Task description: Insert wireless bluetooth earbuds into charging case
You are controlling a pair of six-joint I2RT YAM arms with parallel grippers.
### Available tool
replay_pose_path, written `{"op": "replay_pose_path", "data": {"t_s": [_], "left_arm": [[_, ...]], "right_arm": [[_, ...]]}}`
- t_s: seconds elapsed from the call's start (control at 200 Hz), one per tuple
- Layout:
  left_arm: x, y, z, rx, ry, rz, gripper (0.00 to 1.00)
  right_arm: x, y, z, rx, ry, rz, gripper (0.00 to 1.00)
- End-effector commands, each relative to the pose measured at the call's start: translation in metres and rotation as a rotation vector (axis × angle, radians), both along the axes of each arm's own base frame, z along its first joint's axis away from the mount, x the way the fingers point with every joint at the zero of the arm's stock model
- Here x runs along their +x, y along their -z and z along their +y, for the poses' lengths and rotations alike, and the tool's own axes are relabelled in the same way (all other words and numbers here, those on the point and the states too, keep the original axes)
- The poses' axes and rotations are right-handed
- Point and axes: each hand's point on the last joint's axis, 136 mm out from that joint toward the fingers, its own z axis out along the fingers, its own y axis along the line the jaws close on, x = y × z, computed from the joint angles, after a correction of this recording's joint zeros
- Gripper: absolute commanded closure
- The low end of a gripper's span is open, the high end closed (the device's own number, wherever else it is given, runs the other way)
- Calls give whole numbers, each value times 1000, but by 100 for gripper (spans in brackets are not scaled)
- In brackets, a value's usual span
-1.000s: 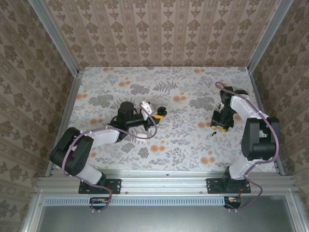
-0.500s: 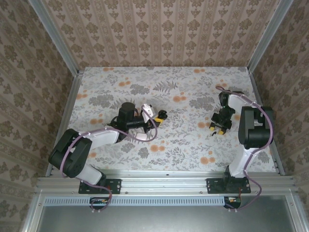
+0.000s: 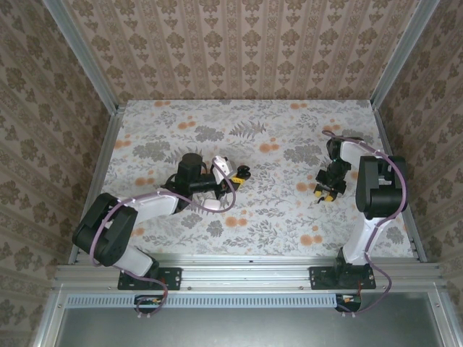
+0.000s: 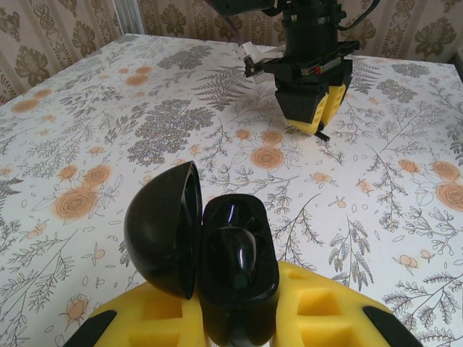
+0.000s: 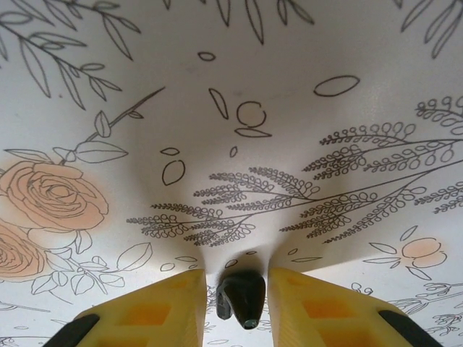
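Pulled right arm [image 3: 380, 189] slightly inward over floral-print surface [image 3: 275, 213]. Clamped left gripper [image 3: 236, 175] jaws on open, glossy black clamshell charging case [image 4: 235, 267]; right gripper jaws still closing on tiny black curved earbud [image 5: 241, 295]. Best carried across level, aligned over socket.

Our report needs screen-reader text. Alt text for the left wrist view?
Open black case held between yellow fingers, lid swung left. Beyond, the right gripper points down at the floral table, a dark earbud at its tips.
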Motion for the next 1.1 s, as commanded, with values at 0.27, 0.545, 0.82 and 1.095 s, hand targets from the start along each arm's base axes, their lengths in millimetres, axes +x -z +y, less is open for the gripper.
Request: {"op": "replay_pose_path", "data": {"t_s": [0.27, 0.545, 0.82, 1.095], "left_arm": [[-2, -11, -6, -20, 32, -28, 93], [-2, -5, -8, -26, 37, 0, 93], [-13, 16, -22, -23, 65, 47, 93], [-15, 29, -35, -28, 73, 57, 94]], "right_arm": [[-1, 3, -8, -42, -24, -1, 79], [0, -8, -8, -47, -26, -85, 80], [2, -28, 16, 20, -9, -289, 79], [6, -46, 49, 49, -11, -501, 79]]}}
